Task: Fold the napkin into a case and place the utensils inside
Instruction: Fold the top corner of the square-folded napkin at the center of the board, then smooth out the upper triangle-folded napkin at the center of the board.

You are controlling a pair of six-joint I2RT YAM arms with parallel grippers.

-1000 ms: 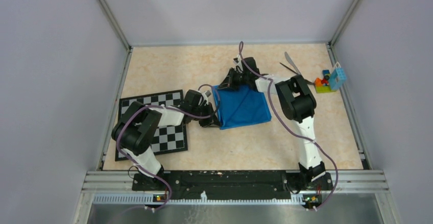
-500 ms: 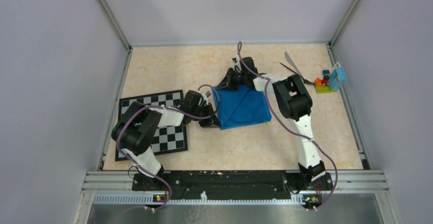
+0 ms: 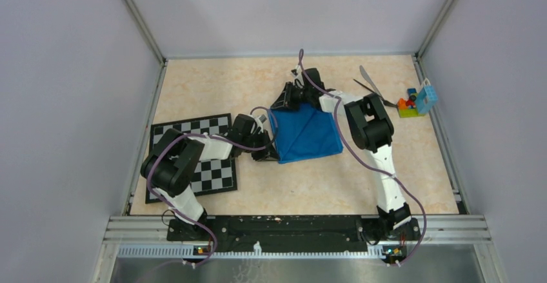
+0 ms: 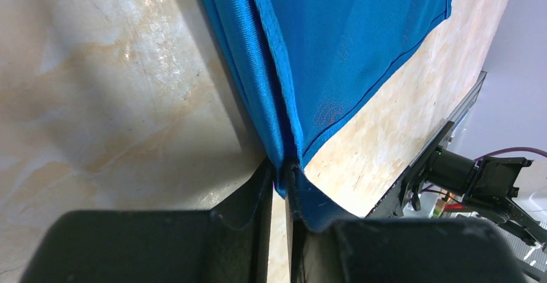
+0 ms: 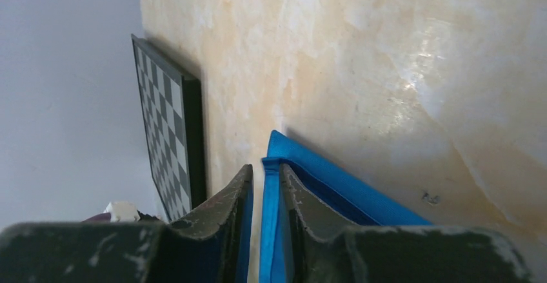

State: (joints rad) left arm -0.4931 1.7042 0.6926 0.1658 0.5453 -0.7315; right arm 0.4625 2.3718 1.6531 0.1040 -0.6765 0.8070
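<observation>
The bright-blue napkin (image 3: 306, 135) lies folded into a rough square with a diagonal crease, mid-table; no case is in view. My left gripper (image 3: 264, 144) sits at the napkin's left edge. In the left wrist view this gripper (image 4: 278, 167) is shut on the napkin's hem (image 4: 335, 51). My right gripper (image 3: 288, 99) is at the cloth's far left corner. Seen from the right wrist, its jaws (image 5: 265, 168) stand slightly open, and the napkin's edge (image 5: 335, 186) rests against one finger. The utensils (image 3: 371, 88), one silver and one thin and black, lie at the far right.
A checkered board (image 3: 213, 170) lies left of the napkin, under the left arm, and also shows in the right wrist view (image 5: 164, 122). Colourful toy blocks (image 3: 416, 101) stand by the right wall, beside the utensils. Walls enclose the table on three sides.
The right gripper's jaws have parted from shut and shifted slightly toward the back. The left gripper and the napkin have stayed in place.
</observation>
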